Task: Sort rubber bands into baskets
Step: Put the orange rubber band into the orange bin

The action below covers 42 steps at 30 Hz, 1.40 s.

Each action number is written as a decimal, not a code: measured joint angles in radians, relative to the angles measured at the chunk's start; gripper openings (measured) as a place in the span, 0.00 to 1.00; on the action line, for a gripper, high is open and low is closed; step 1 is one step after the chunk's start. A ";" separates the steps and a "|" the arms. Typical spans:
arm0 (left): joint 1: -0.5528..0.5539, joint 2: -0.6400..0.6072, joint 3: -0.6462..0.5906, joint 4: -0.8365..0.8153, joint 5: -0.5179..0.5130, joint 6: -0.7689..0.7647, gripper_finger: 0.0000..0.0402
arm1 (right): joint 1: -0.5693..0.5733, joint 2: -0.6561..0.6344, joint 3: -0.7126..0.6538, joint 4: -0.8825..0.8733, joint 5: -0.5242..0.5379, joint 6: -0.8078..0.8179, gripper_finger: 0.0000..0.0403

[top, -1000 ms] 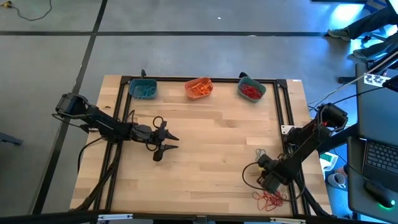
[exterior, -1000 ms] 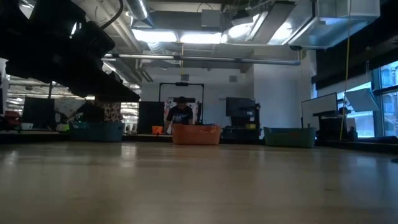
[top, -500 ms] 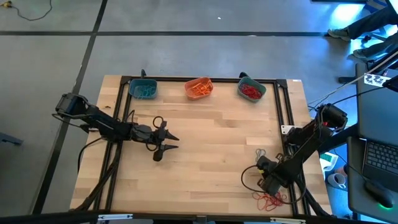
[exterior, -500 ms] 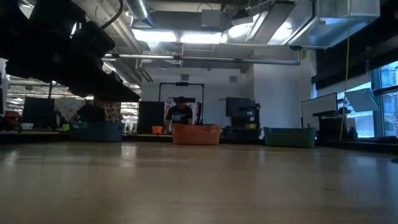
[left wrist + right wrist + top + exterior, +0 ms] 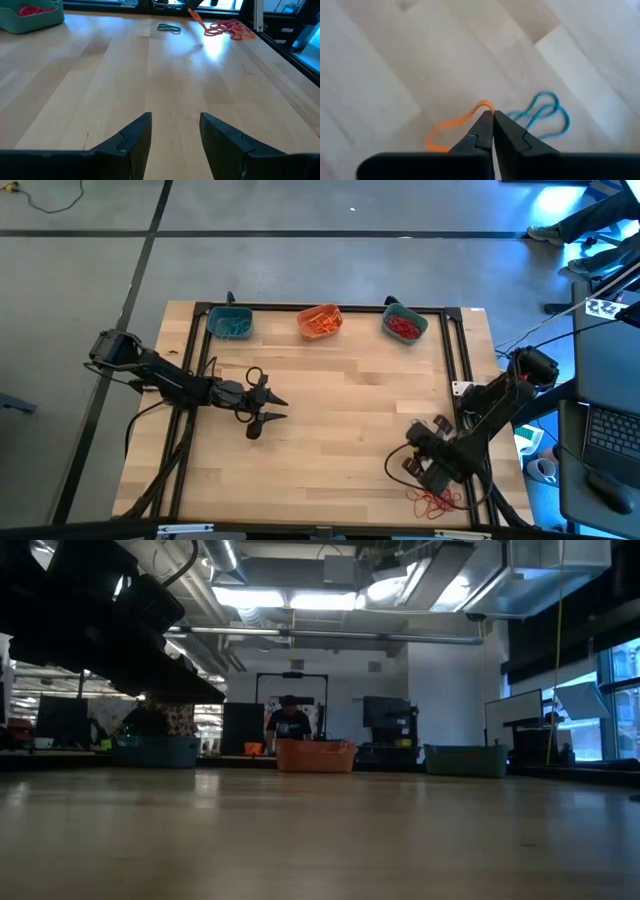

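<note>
— Orange band (image 5: 451,127): where is it?
— Pinched between the tips of the right gripper (image 5: 492,121), near the tabletop's (image 5: 340,400) front right corner. The fingers are closed together on it, and the band trails off to one side over the wood.
— And the blue one?
— A teal-blue band (image 5: 546,116) lies on the tabletop just beside those fingertips, not gripped.
— Any more loose ones?
— A tangle of red bands (image 5: 434,500) sits on the wood close to the front edge, next to the right gripper (image 5: 418,460).
— What about the other arm?
— The left gripper (image 5: 268,406) hovers over the left half of the tabletop, fingers (image 5: 131,136) spread apart with nothing between them.
— The baskets?
— Three in a row along the far edge: a teal basket (image 5: 230,324) at the left with teal bands in it, an orange basket (image 5: 320,321) in the middle with orange bands, and another teal basket (image 5: 404,324) at the right holding red bands.
— Anyone around?
— A person (image 5: 290,723) stands in the room beyond the tabletop, behind the orange basket in the low view.
</note>
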 joint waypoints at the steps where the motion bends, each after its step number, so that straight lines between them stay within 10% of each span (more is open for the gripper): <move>1: 0.000 0.000 0.000 0.000 0.000 0.000 0.41 | -0.013 0.000 0.000 0.002 0.008 -0.001 0.04; 26: 0.069 0.000 0.043 0.008 -0.001 0.080 0.41 | -0.715 0.000 0.000 0.669 0.318 -1.067 0.06; 42: 0.148 0.000 0.081 0.016 -0.025 0.156 0.41 | -1.196 0.092 0.001 1.327 0.034 -1.511 0.06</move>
